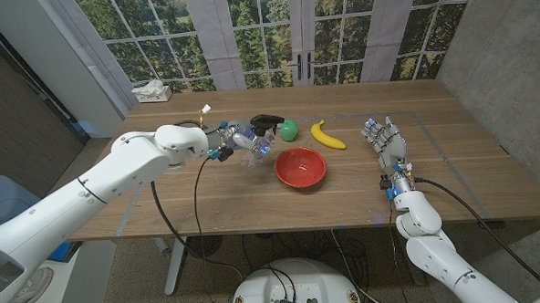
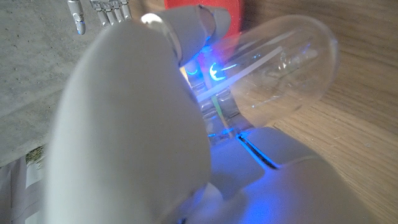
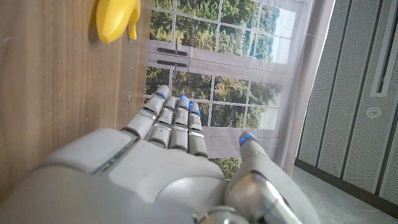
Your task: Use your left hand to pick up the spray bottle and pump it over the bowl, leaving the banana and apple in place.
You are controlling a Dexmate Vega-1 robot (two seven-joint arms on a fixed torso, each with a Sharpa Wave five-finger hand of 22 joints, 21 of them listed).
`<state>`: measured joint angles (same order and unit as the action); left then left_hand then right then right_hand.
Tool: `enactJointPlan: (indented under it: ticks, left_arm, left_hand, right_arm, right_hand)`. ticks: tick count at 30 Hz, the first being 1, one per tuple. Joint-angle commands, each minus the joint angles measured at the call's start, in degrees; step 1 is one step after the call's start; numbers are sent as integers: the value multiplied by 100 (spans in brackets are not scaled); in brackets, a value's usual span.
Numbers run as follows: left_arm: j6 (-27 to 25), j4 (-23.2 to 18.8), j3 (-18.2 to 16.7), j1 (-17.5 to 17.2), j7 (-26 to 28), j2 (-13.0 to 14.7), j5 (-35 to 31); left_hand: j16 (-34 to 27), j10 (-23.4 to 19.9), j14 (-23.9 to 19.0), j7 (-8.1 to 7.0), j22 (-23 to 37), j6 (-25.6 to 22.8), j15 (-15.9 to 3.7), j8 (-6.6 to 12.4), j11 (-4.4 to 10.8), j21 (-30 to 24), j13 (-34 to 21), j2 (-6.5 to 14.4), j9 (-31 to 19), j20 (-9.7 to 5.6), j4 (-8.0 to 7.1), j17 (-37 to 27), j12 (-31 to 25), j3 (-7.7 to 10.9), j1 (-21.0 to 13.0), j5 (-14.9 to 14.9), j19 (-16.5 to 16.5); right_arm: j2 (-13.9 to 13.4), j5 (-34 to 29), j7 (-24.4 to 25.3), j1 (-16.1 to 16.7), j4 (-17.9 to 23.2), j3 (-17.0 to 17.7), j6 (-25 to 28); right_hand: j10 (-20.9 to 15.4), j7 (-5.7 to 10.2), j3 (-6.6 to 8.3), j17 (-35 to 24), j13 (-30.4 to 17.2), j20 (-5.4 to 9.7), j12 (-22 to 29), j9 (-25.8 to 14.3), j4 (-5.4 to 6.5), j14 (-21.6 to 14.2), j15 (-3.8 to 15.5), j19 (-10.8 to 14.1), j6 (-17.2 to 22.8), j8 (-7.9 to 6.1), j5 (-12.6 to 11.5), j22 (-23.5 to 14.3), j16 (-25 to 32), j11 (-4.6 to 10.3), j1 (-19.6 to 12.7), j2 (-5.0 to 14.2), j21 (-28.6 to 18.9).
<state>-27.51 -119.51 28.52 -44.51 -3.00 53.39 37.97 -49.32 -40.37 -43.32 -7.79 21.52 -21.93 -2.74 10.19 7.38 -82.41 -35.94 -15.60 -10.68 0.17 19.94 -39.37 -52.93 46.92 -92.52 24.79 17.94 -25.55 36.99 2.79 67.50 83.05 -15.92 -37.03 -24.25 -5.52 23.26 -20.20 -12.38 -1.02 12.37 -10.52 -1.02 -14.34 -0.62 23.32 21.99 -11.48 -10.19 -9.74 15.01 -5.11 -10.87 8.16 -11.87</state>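
Nearest in, the right robot hand was held on its edge at 3 o'clock above the wooden surface, fingers straight and together and holding nothing, well apart from the fruit. At the centre sat the red bowl, and just at its 9 o'clock the left robot hand gripped the clear spray bottle, lifted and tilted, black pump head toward the bowl. Farther back, the green apple lay at 12 o'clock of the bowl and the banana at 1 o'clock, both resting on the surface.
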Motion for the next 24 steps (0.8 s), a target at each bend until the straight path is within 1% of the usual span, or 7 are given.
enactJointPlan:
  ticks: [1,5,8,9,13,16,24]
  left_arm:
    - [1000,194,-352,-709,252,-224,22]
    - [1080,212,-387,-767,269,-225,8]
    - [1285,311,-417,-839,219,-287,31]
    - [1353,341,-417,-850,181,-292,19]
    - [1557,442,-445,-923,129,-349,33]
    - [1732,519,-461,-976,109,-401,13]
    - [2137,653,-541,-1161,223,-548,-50]
  left_hand:
    - [521,90,-247,-20,-441,51,-1005,-8,24,326,289,962,21,-441,-746,532,156,1828,-922,70,294]
    - [920,302,-93,-17,-722,229,-994,-22,26,546,526,915,24,-445,-769,876,361,1996,-879,98,258]
    - [1377,643,303,41,-938,438,-948,14,12,737,763,882,24,-364,-791,1200,679,2068,-833,116,55]
    - [1509,798,423,46,-980,472,-938,35,-52,774,848,885,23,-365,-797,1303,820,2053,-824,108,-33]
    - [1947,1386,955,46,-1102,496,-889,75,-110,977,1112,819,24,-254,-830,1605,1312,2041,-736,108,-381]
    - [2128,1785,1164,52,-1133,494,-854,87,-166,1068,1256,776,24,-228,-841,1738,1602,2001,-685,97,-537]
    - [2576,2412,1799,9,-1167,554,-653,81,-204,1301,1627,729,26,-134,-938,1998,2153,1872,-407,44,-898]
  right_arm:
    - [-57,20,-42,-64,32,-10,100]
    - [-77,9,-28,-81,54,-15,147]
    - [-98,-2,-35,-95,66,-21,174]
    - [-105,3,-28,-94,82,-21,196]
    - [-122,-4,-17,-108,109,-24,234]
    - [-128,0,-52,-141,87,-37,244]
    - [-135,-6,-56,-209,73,-69,325]
  right_hand:
    - [-20,36,31,-13,-23,-23,-3,-29,-5,-63,-14,46,21,13,-27,-24,-27,-2,-8,101,9]
    - [-25,41,32,-13,-23,-21,-2,-29,-6,-68,-14,46,19,14,-27,-24,-26,-6,-9,101,12]
    - [-25,36,32,-13,-23,-22,-2,-29,-8,-69,-14,47,19,14,-27,-24,-27,-7,-9,101,13]
    - [-24,36,32,-13,-23,-21,-2,-29,-8,-68,-12,47,21,13,-27,-24,-27,-1,-9,101,14]
    - [-26,38,34,-11,-23,-24,-2,-29,-13,-70,-15,48,21,13,-26,-24,-29,-9,-14,99,16]
    - [-22,38,36,-10,-23,-27,-3,-29,-17,-68,-18,49,20,13,-26,-24,-31,-9,-18,100,17]
    - [-21,41,40,-9,-23,-34,-4,-29,-24,-66,-19,47,19,14,-26,-24,-34,-3,-25,102,21]
